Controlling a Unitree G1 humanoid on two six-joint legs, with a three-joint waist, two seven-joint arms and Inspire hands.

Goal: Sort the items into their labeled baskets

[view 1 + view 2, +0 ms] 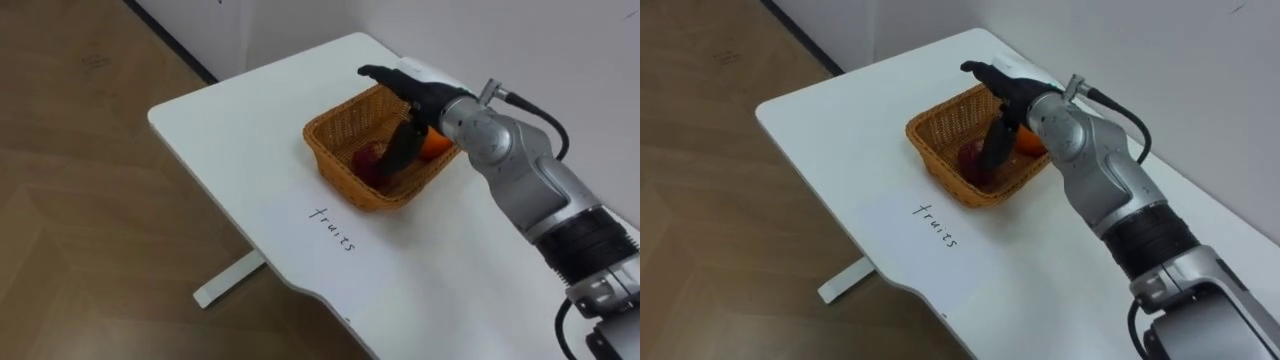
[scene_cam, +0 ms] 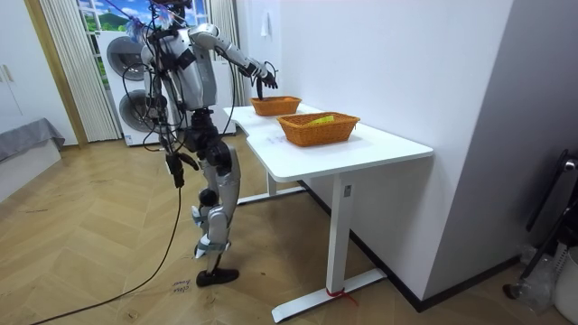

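— Wooden floor [image 1: 80, 200] lay on the left, didn't it?

— Yes, and the white worktop [image 1: 230, 130] ran in from there. A handwritten label [image 1: 333, 230] sat on it near the front edge, just before the wicker basket [image 1: 335, 135].

— What was in that basket?

— A red fruit [image 1: 368, 160] lay on the left of its floor, and an orange fruit [image 1: 433, 146] on the right against the far wall.

— And the right hand [image 1: 415, 95]?

— It hung over the basket, the arm coming in from the lower right. The hand was released. One part stretched out flat over the far rim, and the other fingers [image 1: 400, 150] pointed straight down between the two fruits, close beside the red one. I could not tell whether they touched it. Nothing was grasped.

— Where did the robot stand?

— By the room view, at the worktop's end on that view's left, upright, with its right arm stretched out. Its left hand [image 2: 177, 167] hung by its hip, and it was open.

— Anything further right?

— A second basket [image 2: 318, 129] stood nearer the worktop's middle, with something yellow [image 2: 323, 118] in it.
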